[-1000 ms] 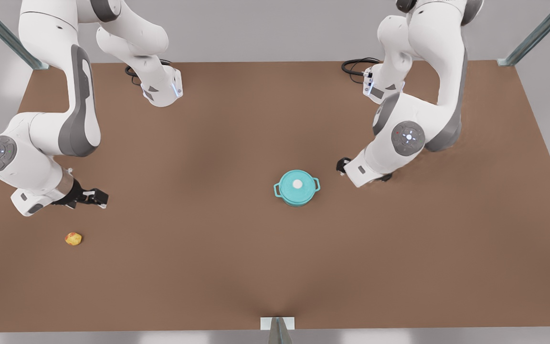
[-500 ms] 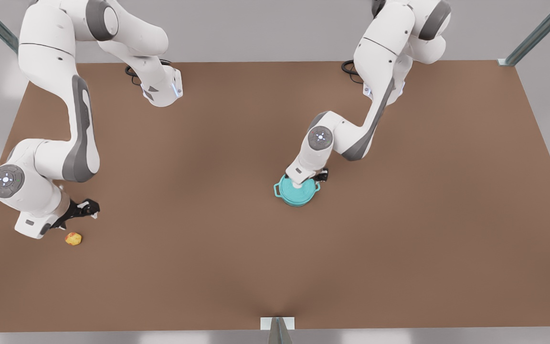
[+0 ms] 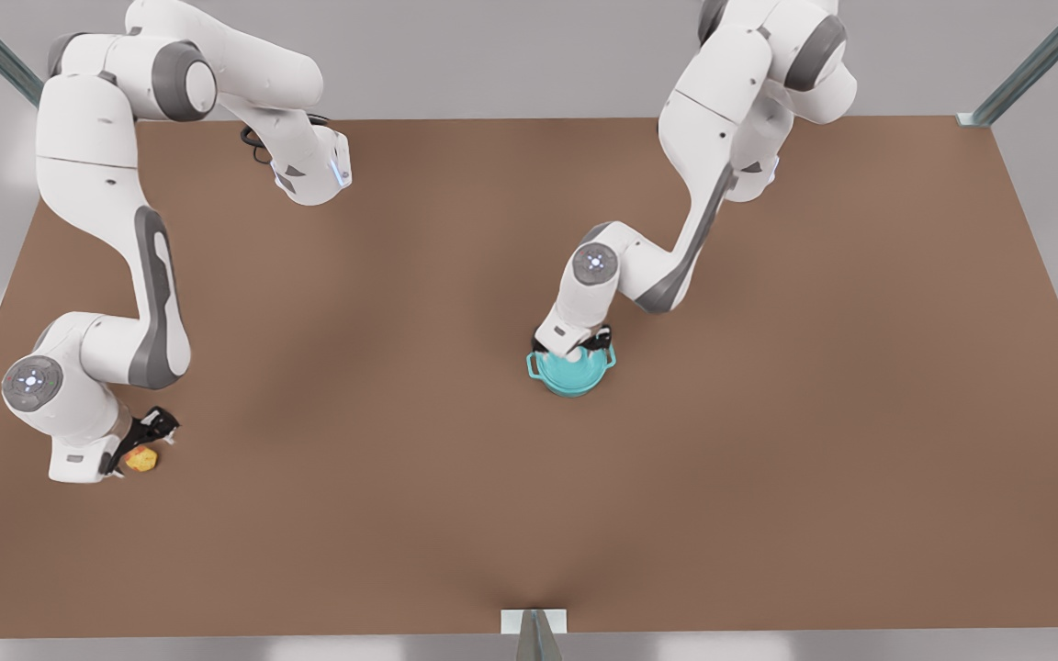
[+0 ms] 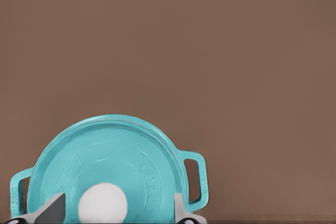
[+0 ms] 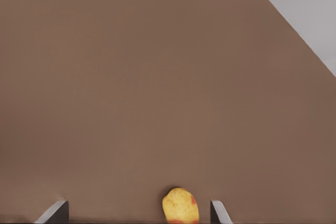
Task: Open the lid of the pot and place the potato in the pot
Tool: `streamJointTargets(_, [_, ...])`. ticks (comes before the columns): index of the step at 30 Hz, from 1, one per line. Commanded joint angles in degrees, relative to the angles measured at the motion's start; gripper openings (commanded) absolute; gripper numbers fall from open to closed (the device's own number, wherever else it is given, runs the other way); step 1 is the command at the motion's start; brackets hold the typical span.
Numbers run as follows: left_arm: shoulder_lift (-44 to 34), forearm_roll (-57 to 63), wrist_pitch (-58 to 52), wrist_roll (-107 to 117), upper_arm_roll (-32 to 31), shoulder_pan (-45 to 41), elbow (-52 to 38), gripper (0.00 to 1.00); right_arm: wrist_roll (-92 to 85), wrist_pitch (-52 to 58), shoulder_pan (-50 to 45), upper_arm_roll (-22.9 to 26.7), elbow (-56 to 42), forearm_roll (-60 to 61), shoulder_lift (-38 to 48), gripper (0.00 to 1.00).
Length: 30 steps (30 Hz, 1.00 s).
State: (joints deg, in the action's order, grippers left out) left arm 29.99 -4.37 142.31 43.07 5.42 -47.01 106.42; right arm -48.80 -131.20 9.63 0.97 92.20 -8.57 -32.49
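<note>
Left gripper point(image 3: 575, 347): centre of the front view, over pot lid point(image 4: 105, 166) on pot point(image 3: 571, 367); fingers spread either side of the white knob point(image 4: 103, 203), gripping nothing. Risk: off-centre closing slips off the knob.
Right gripper point(image 3: 145, 447): lower left, fingers wide astride potato point(image 5: 180, 205), which lies on table point(image 3: 529, 459). Risk: lump rolls away

Potato point(image 5: 180, 205) lies between the right tool's point(image 5: 139, 212) spread fingers point(image 5: 53, 212).
</note>
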Motion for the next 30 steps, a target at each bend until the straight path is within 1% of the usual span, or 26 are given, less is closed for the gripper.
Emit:
streamJointTargets(1, [0.07, 0.24, 1.31, 8.61, 0.03, -0.27, 0.37, 1.0, -17.82, -0.9, 0.39, 0.0, 0.17, 0.22, -0.9, 1.0])
streamJointTargets(6, [0.94, 0.32, 2.36, 8.17, 0.11, -0.19, 0.37, 1.0, -17.73, 3.32, 0.31, 0.09, -0.09, -0.3, -2.05, 1.0])
streamJointTargets(7, [0.94, 0.32, 2.36, 8.25, 0.11, -0.19, 0.37, 0.88, -17.91, 3.32, 0.39, 0.35, -0.62, -0.39, -2.49, 1.0])
streamJointTargets(8, [0.94, 0.32, 2.36, 8.25, 0.11, -0.19, 0.37, 0.66, -17.73, 5.07, 0.39, 0.35, -1.84, -0.39, -3.45, 1.0])
streamJointTargets(9, [0.95, 0.32, 2.36, 8.34, 0.11, -0.19, 0.37, 0.52, -17.56, 7.53, 0.3, 0.35, -3.78, -0.3, -4.6, 1.0])
streamJointTargets(10, [0.94, 0.32, 2.27, 8.43, 0.11, -0.19, 0.45, 0.43, -17.56, 7.54, 0.3, 0.35, -4.04, -0.3, -5.04, 1.0])
streamJointTargets(12, [0.77, 1.2, 1.75, 8.43, 0.11, -0.19, 0.37, 0.28, -17.91, 7.54, 0.39, 0.44, -5.63, -0.39, -6.79, 1.0])
streamJointTargets(13, [0.59, 1.47, 1.66, 8.43, 0.11, -0.19, 0.37, 0.28, -17.82, 7.62, 0.48, 0.53, -5.89, -0.39, -7.06, 1.0])
streamJointTargets(15, [0.15, 2.78, 1.4, 7.82, 1.69, -0.01, -0.25, 0.28, -17.73, 7.62, 0.48, 0.53, -7.74, -0.39, -9.17, 1.0])
streamJointTargets(16, [0.24, 3.58, 0.35, 5.28, 4.24, 1.13, -1.74, 0.28, -17.91, 7.54, 0.92, 0.61, -9.05, -0.39, -10.22, 1.0])
streamJointTargets(17, [0.85, 3.31, -8.33, -1.65, 4.77, 6.47, -8.66, 0.28, -17.91, 7.54, 1.53, 0.53, -9.23, -0.57, -10.66, 1.0])
streamJointTargets(19, [5.77, 3.75, -9.94, -17.05, 4.86, 15.19, -14.13, 0.29, -17.73, 6.83, 3.03, 0.53, -9.14, -1.54, -10.66, 1.0])
streamJointTargets(21, [13.94, 3.66, -9.42, -23.03, 4.86, 20.9, -21.95, 0.29, -17.91, 6.83, 3.29, 0.53, -9.14, -1.71, -11.28, 1.0])
streamJointTargets(22, [18.69, 3.58, -9.15, -23.12, 4.95, 21.87, -26.08, 0.29, -18.26, 6.83, 3.82, 0.53, -9.14, -1.71, -11.45, 1.0])
streamJointTargets(24, [20.37, 3.4, -7.4, -23.21, 4.86, 22.4, -26.44, 0.33, -18.35, 6.83, 3.91, 0.53, -9.05, -1.71, -11.8, 1.0])
streamJointTargets(25, [20.54, 3.49, -7.39, -23.3, 4.77, 22.31, -26.44, 0.9, -18.35, 6.75, 3.82, 0.53, -9.14, -1.71, -12.33, 1.0])
streamJointTargets(26, [20.63, 3.4, -7.39, -23.3, 4.6, 22.23, -26.44, 1.0, -18.35, 6.57, 3.82, 0.44, -10.02, -1.71, -13.21, 1.0])
streamJointTargets(29, [20.63, 4.63, -6.34, -23.82, 4.51, 22.14, -26.26, 1.0, -18.35, 6.57, 3.91, 0.44, -13.01, -1.71, -15.76, 1.0])
streamJointTargets(30, [20.28, 4.81, -6.69, -27.42, 4.86, 22.31, -25.83, 1.0, -18.35, 6.57, 4.17, 0.44, -13.62, -1.71, -16.11, 1.0])
